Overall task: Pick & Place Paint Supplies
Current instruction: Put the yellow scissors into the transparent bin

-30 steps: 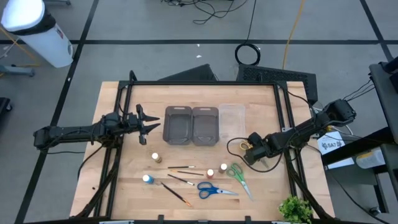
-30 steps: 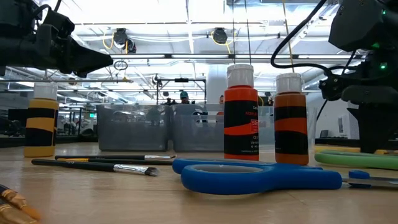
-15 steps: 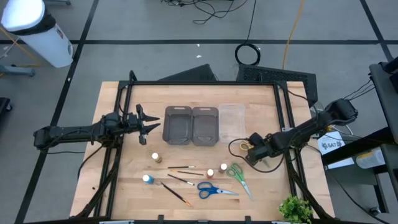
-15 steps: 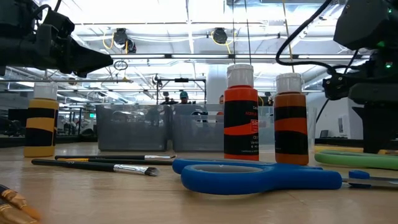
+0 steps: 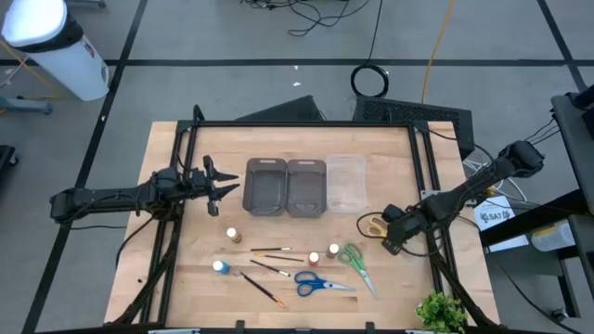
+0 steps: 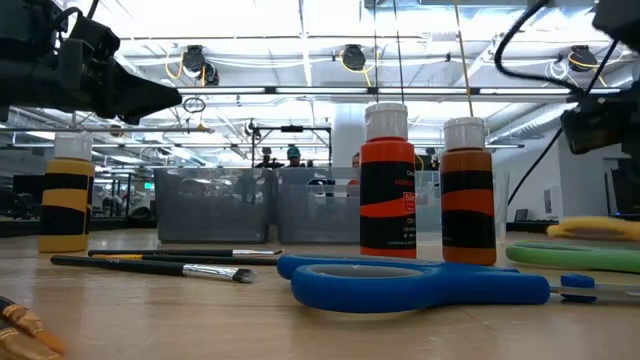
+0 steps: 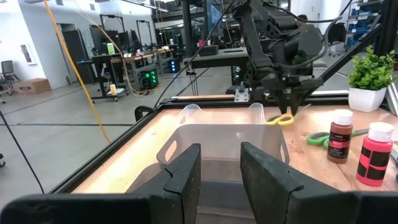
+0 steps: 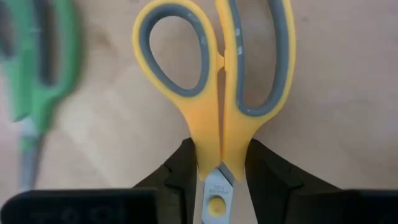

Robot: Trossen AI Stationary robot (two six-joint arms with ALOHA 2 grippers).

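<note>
My right gripper (image 5: pixel 390 232) is over the table's right part, shut on the yellow scissors (image 5: pixel 374 224), whose loops show in the right wrist view (image 8: pixel 211 81). The green scissors (image 5: pixel 355 263) and blue scissors (image 5: pixel 320 283) lie flat near the near edge. Among them are thin brushes (image 5: pixel 269 250) and small upright bottles: brown (image 5: pixel 233 235), blue (image 5: pixel 220 267), orange (image 5: pixel 314 258) and one more (image 5: pixel 332 250). My left gripper (image 5: pixel 223 190) waits open, just left of the left grey tray (image 5: pixel 265 186). My right gripper pinches the yellow scissors between its two fingers (image 8: pixel 180 165) at the narrow neck of the handles (image 8: pixel 214 149), next to the pivot. The fingers come from above, pointing down. The handle loops (image 6: pixel 590 228) stick out level toward the table's left; whether they clear the table I cannot tell.
Two grey trays (image 5: pixel 306 186) and a clear tray (image 5: pixel 345 181) stand side by side at the table's middle. A black frame (image 5: pixel 422 176) runs along the table's edges. A small plant (image 5: pixel 441 311) sits at the near right corner. Bare wood lies between the trays and the supplies.
My right gripper has moved up and a little toward the near edge. The yellow scissors have gone with it. My left arm has kept still.
</note>
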